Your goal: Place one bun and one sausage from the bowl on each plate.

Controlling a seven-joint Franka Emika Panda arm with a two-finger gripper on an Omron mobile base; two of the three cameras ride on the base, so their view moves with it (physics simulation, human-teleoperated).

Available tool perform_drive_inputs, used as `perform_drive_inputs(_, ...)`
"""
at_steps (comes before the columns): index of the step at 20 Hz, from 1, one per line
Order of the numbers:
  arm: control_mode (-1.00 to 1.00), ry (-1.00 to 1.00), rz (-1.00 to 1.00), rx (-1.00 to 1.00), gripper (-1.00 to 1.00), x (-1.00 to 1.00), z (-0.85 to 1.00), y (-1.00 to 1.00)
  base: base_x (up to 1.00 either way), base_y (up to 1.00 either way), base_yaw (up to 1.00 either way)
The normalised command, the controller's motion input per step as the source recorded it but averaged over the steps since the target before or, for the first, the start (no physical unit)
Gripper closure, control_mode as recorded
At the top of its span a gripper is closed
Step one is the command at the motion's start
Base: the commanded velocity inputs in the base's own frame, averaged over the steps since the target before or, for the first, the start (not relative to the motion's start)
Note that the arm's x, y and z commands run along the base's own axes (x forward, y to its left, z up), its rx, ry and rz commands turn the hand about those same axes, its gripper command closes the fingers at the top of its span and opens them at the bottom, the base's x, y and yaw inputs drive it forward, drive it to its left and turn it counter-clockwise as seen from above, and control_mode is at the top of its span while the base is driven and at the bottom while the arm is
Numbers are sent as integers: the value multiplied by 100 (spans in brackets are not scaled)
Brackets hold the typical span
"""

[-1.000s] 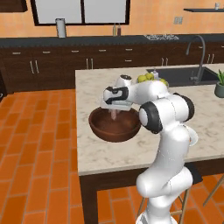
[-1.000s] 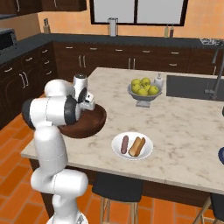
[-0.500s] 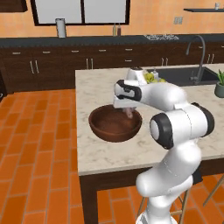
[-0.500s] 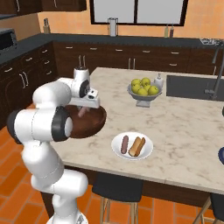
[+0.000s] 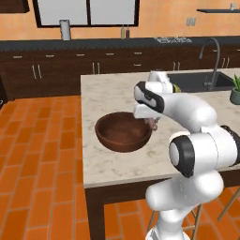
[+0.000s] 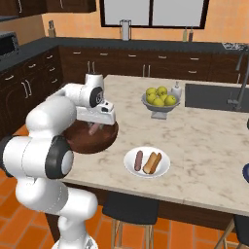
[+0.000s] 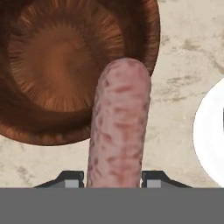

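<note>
Sausage (image 7: 119, 127) clamped between the fingertips of the gripper (image 6: 94, 129), hanging above the bowl's (image 5: 123, 132) rim on the side toward the white plate (image 6: 147, 162). Bowl sits near the counter's (image 6: 209, 146) left edge, inside bare in hand view. White plate near the front edge carries one sausage and one bun (image 6: 152, 162), side by side. Fruit bowl (image 6: 159, 99) mid-counter, toward the sink (image 6: 216, 97).

base views: behind, flanking, share bowl (image 5: 123, 131) | hand view: close above
</note>
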Motion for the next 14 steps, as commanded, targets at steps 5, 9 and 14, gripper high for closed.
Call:
perform_drive_inputs(5,-100,3,-8,-7,100,-70,1,-14,0,0,0)
perform_drive_inputs(9,-100,4,-9,0,100,-39,19,-36,0,0,0)
perform_drive_inputs(14,-100,0,-3,0,100,-13,4,-12,0,0,0)
